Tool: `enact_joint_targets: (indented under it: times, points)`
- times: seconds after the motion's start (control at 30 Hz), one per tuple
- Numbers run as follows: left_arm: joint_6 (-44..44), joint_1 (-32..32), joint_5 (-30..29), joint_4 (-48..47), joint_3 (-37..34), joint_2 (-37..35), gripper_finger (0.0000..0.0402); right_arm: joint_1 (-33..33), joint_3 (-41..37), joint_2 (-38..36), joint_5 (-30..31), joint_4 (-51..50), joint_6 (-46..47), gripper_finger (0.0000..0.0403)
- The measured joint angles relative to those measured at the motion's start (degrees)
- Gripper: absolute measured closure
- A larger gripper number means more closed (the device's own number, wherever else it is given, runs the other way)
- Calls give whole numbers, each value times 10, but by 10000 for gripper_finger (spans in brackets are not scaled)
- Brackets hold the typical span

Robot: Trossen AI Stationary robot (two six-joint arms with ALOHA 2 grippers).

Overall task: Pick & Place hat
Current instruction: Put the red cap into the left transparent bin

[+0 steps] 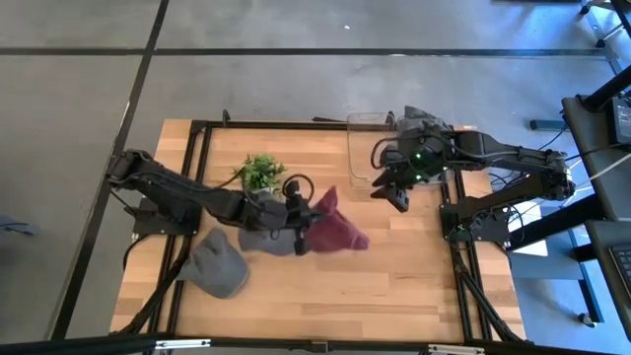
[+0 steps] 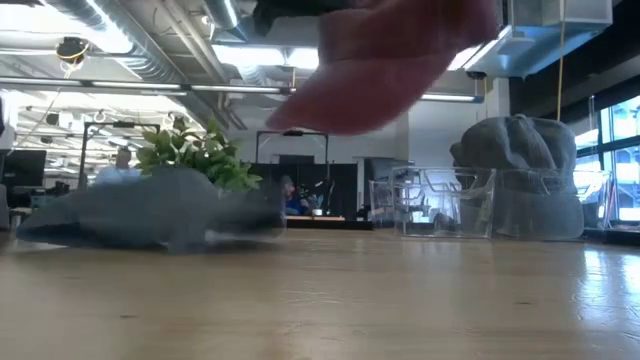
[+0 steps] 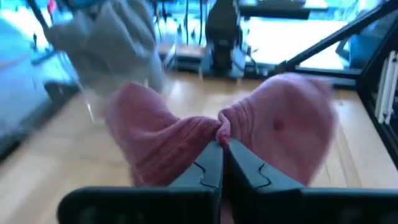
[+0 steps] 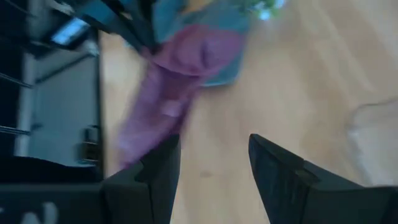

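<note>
I see my left gripper (image 1: 299,225) clenched on a fold of the soft maroon knit hat (image 1: 335,228), held above mid-table. Two limp grey hats (image 1: 219,261) lie left of it by a leafy plant (image 1: 260,172). My right gripper (image 1: 397,194) hangs released near a clear plastic bin (image 1: 367,121). I read no writing anywhere.

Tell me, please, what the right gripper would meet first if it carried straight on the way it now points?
Probably the maroon hat held up by the left gripper. The open right gripper faces it, with bare table between; depth is unclear, so it might pass beneath.
</note>
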Motion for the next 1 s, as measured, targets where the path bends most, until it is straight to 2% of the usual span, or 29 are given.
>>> enact_joint_targets:
  times: [0.3, 0.43, 0.53, 0.67, 1.0]
  points:
    - [109, 15, -90, 78, 0, 12, 398, 0, 0, 9, -15, 49, 48, 209]
    - [165, 14, -113, 144, 0, 12, 398, 0, 0, 31, -16, 57, 62, 179]
    - [167, 16, -140, 173, 0, 12, 398, 0, 0, 51, -16, 59, 36, 145]
    - [136, 23, -142, 181, 0, 12, 398, 0, 0, 68, -11, 76, 32, 113]
    - [111, 27, -128, 177, 0, 13, 399, -15, 15, 58, -2, 102, 31, 103]
